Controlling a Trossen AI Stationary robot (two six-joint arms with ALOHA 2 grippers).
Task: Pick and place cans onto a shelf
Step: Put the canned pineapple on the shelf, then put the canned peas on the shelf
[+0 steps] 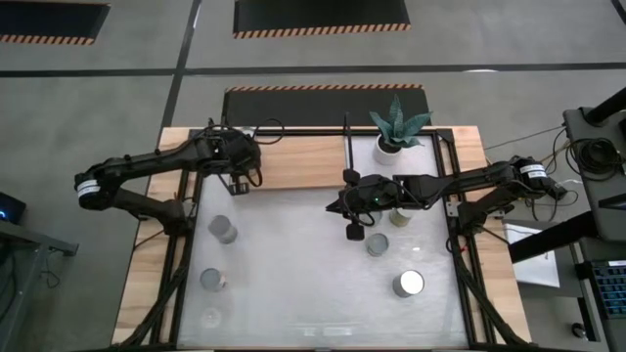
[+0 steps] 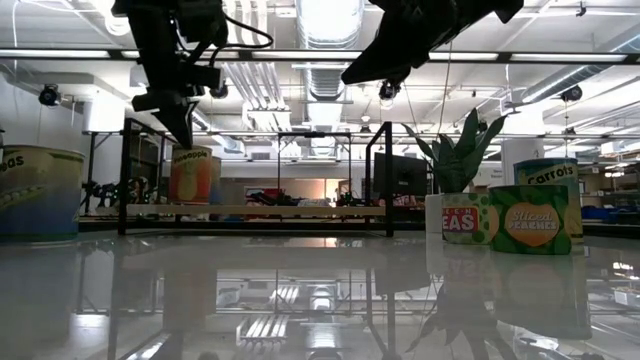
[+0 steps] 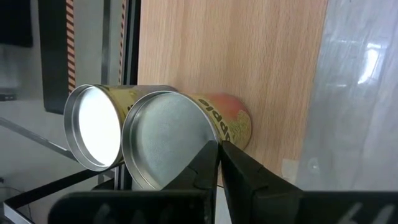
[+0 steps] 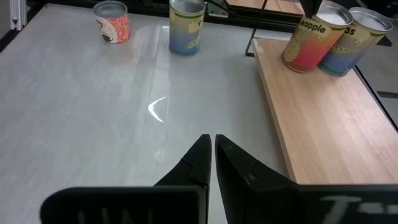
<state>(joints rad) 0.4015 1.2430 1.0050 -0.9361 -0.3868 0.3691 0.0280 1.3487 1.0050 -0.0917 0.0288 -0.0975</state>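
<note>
Two cans stand upright side by side on the left end of the wooden shelf (image 1: 303, 161): a pineapple-label can (image 3: 168, 137) and one behind it (image 3: 93, 127). They also show in the right wrist view (image 4: 311, 37). My left gripper (image 3: 219, 163) is shut and points down close above the pineapple can (image 2: 193, 175); in the high view (image 1: 239, 179) it hides both cans. My right gripper (image 4: 212, 155) (image 1: 337, 205) is shut and empty, high over the white table just in front of the shelf. Loose cans stand on the table (image 1: 223, 230), (image 1: 378, 244), (image 1: 409, 284). My left gripper's shut fingertips (image 3: 208, 158) stand over the near rim of the pineapple can's top (image 3: 180, 143), coming from above. I cannot tell whether they touch it. The can stands upright on the shelf board.
A white pot with a spiky green plant (image 1: 396, 132) stands on the table to the right of the shelf. More cans (image 1: 399, 216) stand at the table's left (image 1: 213, 281) and by the right arm. The shelf's black frame posts (image 2: 388, 180) rise around the board. Bare table lies in the middle (image 1: 293, 274).
</note>
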